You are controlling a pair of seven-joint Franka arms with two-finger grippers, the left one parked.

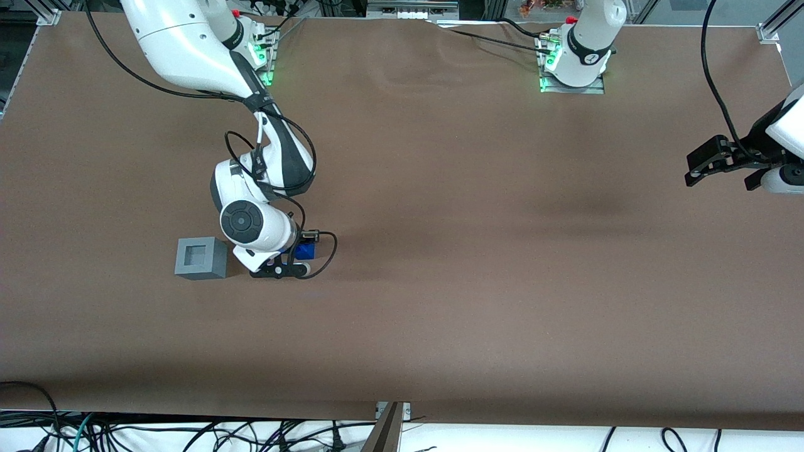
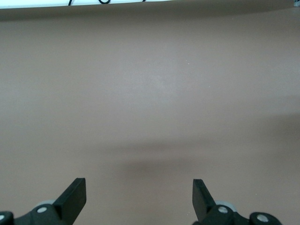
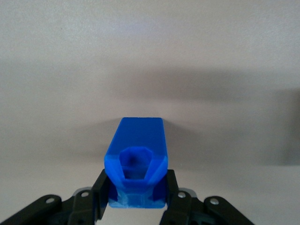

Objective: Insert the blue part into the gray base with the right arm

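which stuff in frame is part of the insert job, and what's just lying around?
Job:
- blue part, clamped between the jaws of the gripper, beside the gray base
- gray base, on the table, recess up and unfilled
- right arm

Lying about:
- loose cables along the table edge nearest the front camera; nothing else loose on it
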